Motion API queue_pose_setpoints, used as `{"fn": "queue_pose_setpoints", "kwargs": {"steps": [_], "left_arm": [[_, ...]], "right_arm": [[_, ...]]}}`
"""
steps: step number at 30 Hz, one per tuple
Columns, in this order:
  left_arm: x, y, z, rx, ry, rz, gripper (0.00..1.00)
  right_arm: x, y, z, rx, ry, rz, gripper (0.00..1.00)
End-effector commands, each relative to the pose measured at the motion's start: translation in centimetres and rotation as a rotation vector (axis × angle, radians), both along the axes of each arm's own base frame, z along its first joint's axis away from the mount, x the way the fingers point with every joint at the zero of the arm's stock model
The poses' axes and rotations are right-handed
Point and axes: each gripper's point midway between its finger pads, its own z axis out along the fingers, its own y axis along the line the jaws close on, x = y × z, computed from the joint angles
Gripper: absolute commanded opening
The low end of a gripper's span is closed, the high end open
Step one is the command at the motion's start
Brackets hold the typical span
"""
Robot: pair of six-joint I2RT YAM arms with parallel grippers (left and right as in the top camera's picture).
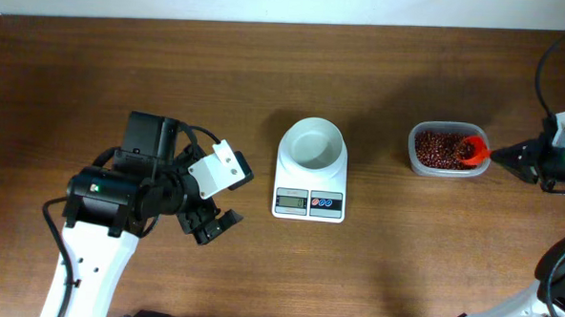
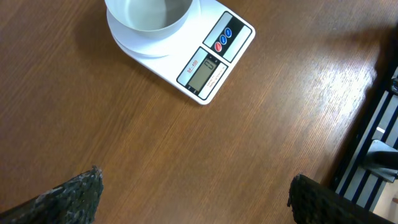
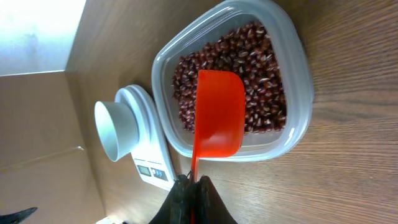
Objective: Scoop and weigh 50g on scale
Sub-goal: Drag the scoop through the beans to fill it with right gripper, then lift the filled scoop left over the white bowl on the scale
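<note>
Closest to the right wrist camera, the right gripper (image 3: 191, 186) was pressed shut on the thin handle of a red scoop (image 3: 219, 112). The scoop reached out over a clear plastic tub (image 3: 297, 68) of red beans (image 3: 261, 56). Its smooth red face showed no beans on it, and whether its front edge touched the beans could not be told.

The scale (image 1: 308, 200) sat near the middle of the table (image 1: 402, 269), well to the left of the tub, with a round white bowl (image 1: 312, 144) standing on its platform. From the left wrist view the inside of the bowl looked bare and white. The display showed zero.

By this showing the weighing had hardly begun: the scoop was in hand and at the tub, but nothing had gone into the bowl. Filling the scoop, carrying it across, tipping it in and topping up to fifty grams all seemed left to do.

The left gripper (image 2: 196, 199) hung above bare wood just to the left of the scale, its jaws spread wide, holding and touching nothing.
</note>
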Motion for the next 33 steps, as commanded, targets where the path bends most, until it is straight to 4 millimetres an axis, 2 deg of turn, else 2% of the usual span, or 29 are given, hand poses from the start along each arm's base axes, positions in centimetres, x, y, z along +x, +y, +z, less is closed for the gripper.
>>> {"fn": "queue_pose_setpoints", "kwargs": {"steps": [1,4,10,14,23,28,33], "left_arm": [[-0.2,-0.1,-0.1,-0.006,0.01,0.006,0.99],[-0.2,-0.1,-0.1,-0.006,0.01,0.006,0.99],[-0.2,-0.1,-0.1,-0.006,0.01,0.006,0.99],[-0.2,-0.1,-0.1,-0.006,0.01,0.006,0.99],[-0.2,-0.1,-0.1,-0.006,0.01,0.006,0.99],[-0.2,-0.1,-0.1,-0.006,0.01,0.006,0.99],[-0.2,-0.1,-0.1,-0.006,0.01,0.006,0.99]], "right_arm": [[0.5,0.4,0.9,0.058,-0.048,0.0,0.04],[0.6,1.3,2.1,0.116,-0.103,0.021,0.04],[0.5,2.7,2.3,0.142,-0.085,0.046,0.04],[0.8,4.4,2.4,0.154,-0.081,0.089,0.04],[1.6,10.7,2.5,0.162,-0.078,0.259,0.04],[2.0,14.4,3.1,0.199,-0.111,0.344,0.04],[1.7,17.2,3.2,0.204,-0.11,0.419,0.04]]}}
